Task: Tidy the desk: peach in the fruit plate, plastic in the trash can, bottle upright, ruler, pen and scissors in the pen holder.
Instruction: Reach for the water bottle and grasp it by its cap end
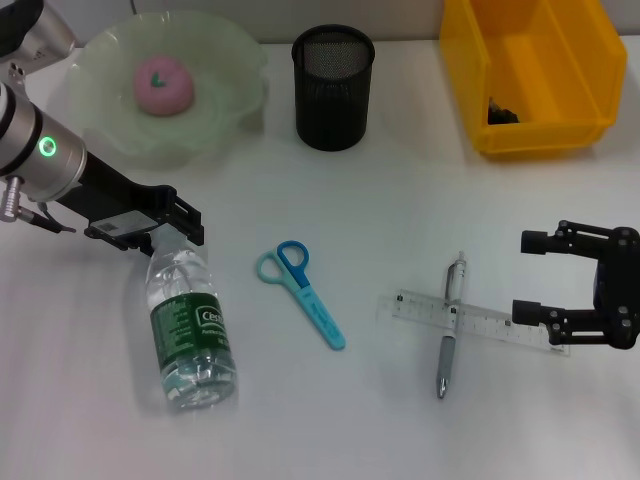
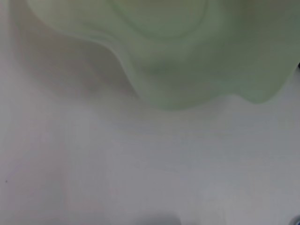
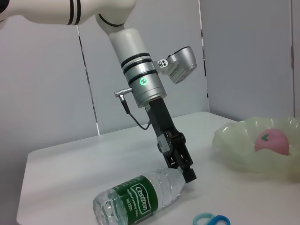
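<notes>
Since the bottle (image 1: 190, 330) lying below the plate (image 1: 235, 75) looks light and slippery, the left tool (image 1: 165, 232) is at its neck, while the right tool (image 1: 535, 275) is held wide beside the ruler (image 1: 480, 320).

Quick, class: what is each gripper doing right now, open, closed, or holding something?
Left gripper: at the neck of the lying bottle; grip cannot be told.
Right gripper: open, empty, by the ruler.

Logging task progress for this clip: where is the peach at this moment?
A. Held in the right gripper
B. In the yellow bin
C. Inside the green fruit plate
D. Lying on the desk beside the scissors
C. The pink peach sits inside the green fruit plate at the back of the desk; the right wrist view shows it there too.
</notes>
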Tool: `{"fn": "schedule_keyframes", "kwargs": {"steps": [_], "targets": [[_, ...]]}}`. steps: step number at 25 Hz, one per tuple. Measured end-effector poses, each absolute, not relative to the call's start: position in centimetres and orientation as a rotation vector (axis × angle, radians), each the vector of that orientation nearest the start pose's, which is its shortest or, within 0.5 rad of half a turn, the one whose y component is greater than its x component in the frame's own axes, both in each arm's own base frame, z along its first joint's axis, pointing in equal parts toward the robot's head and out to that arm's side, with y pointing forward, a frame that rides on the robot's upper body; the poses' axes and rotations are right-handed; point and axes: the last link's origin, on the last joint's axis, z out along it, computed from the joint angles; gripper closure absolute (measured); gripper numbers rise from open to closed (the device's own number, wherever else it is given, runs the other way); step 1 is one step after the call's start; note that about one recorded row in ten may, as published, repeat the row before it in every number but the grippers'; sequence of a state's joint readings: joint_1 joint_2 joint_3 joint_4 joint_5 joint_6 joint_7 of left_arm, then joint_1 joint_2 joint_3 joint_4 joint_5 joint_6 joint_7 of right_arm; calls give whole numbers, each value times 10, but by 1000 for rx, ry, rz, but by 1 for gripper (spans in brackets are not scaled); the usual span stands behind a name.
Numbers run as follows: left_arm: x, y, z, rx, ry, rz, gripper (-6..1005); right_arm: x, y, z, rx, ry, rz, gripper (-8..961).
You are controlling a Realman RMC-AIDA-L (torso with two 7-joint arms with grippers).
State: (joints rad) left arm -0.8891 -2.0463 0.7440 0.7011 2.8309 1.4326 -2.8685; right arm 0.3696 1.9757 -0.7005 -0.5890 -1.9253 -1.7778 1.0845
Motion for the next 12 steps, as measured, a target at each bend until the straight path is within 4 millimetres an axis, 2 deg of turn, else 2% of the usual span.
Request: {"fn": "schedule_keyframes", "kwargs": {"steps": [12], "targets": [[-239,401,6,-2029,-1895,272,375,307,269,34,-2763,374,782,146]]}}
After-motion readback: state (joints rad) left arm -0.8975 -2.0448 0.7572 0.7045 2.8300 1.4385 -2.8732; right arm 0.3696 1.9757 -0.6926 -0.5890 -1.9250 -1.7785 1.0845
